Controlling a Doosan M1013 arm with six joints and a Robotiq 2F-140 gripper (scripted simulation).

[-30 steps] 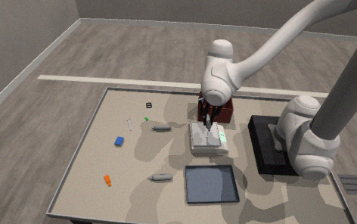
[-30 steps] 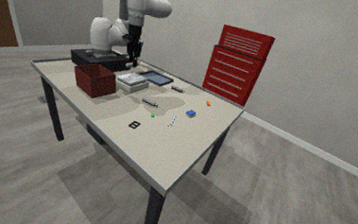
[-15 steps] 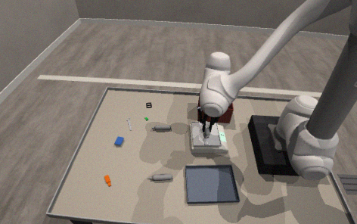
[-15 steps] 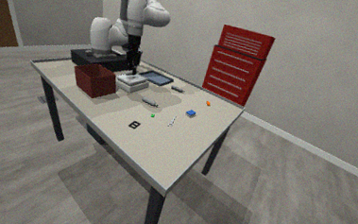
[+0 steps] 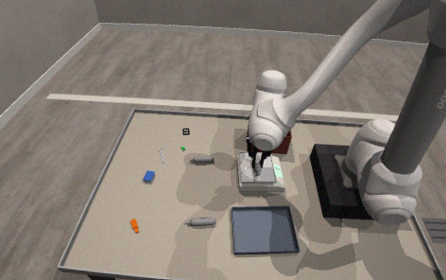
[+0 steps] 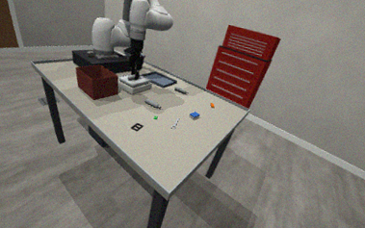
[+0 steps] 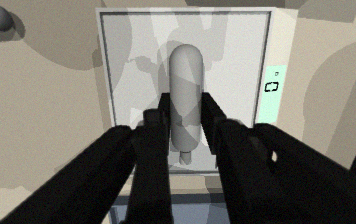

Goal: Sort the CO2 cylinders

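My gripper [image 7: 185, 105] is shut on a grey CO2 cylinder [image 7: 184, 95] and holds it lying level right over the scale's pan; I cannot tell whether it touches the pan. The gripper also shows in the top view [image 5: 258, 166] and the exterior view [image 6: 134, 73], on the white scale [image 5: 261, 175]. The scale's green display [image 7: 271, 87] is at its right edge. Two more grey cylinders lie on the table, one left of the scale [image 5: 202, 160], one left of the tray [image 5: 202, 221]. The dark tray [image 5: 265, 230] lies in front of the scale. The red scrap bin [image 6: 97, 81] stands behind it.
Small objects lie on the table's left half: a blue block [image 5: 149, 176], an orange piece [image 5: 135, 225], a green bit [image 5: 182, 148], a white strip [image 5: 161, 155] and a black square [image 5: 186, 131]. The arm's black base [image 5: 337, 182] stands to the right. A red tool chest [image 6: 242, 66] stands beyond the table.
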